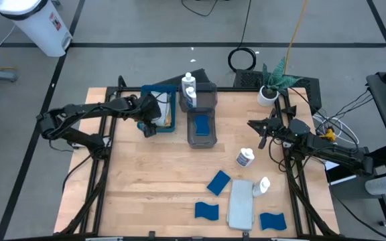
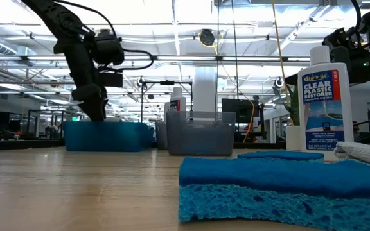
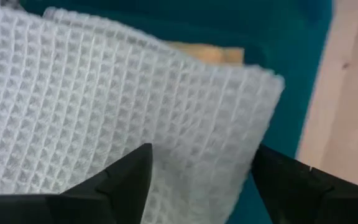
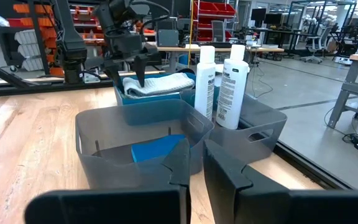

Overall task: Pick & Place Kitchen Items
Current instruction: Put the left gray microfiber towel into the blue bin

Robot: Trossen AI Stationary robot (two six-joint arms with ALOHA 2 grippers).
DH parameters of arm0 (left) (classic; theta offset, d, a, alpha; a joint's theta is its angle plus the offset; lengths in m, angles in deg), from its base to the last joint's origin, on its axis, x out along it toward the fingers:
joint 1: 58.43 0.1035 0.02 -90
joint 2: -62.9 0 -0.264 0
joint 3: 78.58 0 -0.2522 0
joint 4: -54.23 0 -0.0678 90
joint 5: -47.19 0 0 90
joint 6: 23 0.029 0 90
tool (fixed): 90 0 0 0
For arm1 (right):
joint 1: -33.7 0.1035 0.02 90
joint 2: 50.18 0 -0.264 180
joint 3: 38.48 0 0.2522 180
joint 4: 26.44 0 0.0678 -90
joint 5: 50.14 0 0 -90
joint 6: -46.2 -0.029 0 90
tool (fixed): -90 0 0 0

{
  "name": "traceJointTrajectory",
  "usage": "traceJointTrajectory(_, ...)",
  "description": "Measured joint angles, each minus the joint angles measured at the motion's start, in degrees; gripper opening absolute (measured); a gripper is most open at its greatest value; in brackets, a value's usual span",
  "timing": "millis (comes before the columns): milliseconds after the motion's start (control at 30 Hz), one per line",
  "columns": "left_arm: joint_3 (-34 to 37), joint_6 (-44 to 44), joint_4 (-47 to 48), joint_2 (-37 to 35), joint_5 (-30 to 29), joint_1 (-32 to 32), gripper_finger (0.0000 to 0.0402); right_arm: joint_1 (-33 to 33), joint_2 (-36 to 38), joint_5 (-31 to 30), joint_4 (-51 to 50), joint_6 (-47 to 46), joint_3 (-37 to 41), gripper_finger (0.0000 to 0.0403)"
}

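Observation:
A light grey waffle cloth (image 3: 104, 93) lies folded in the blue tray (image 1: 169, 127) at the far left, on top of an orange cloth (image 3: 210, 54). My left gripper (image 3: 201, 180) stands open right over the grey cloth, pointing steeply down. Two white bottles (image 1: 189, 90) stand upright in the far grey bin (image 1: 210, 94), and a blue sponge (image 1: 202, 125) lies in the near bin. Another grey cloth (image 1: 241, 203), loose sponges (image 1: 218, 182) and two bottles (image 1: 245, 158) lie on the near right of the table. My right gripper (image 1: 261, 134) waits shut at the right edge. My left gripper comes at the grey cloth from above, slanting, with one finger (image 3: 126, 180) over the cloth's face and the other (image 3: 291, 180) beside its folded edge (image 3: 260, 118). I cannot tell whether the fingertips touch the cloth, which rests in the tray.
The two grey bins (image 4: 135, 124) stand one behind the other just right of the tray. A potted plant (image 1: 273, 84) sits at the far right corner. Bare wood lies in the table's middle and near left.

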Motion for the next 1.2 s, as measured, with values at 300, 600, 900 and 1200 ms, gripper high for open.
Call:
traceJointTrajectory(300,-5.04,-0.94,4.05,-0.5,-0.41,-1.97,0.0285,0.0,0.0,-0.01,0.0,0.0,0.0,0.002)
traceJointTrajectory(600,-5.94,-10.28,6.27,0.01,-9.32,-0.38,0.0227,-0.02,-0.01,-0.01,0.0,0.0,0.02,0.002)
traceJointTrajectory(900,-4.08,-13.81,6.87,0.0,-3.14,-0.12,0.0079,0.0,0.0,0.0,0.02,0.0,0.02,0.002)
traceJointTrajectory(1200,1.57,-13.79,-0.41,-0.02,-2.92,-0.03,0.0021,0.0,-0.01,0.01,0.01,0.0,0.02,0.002)
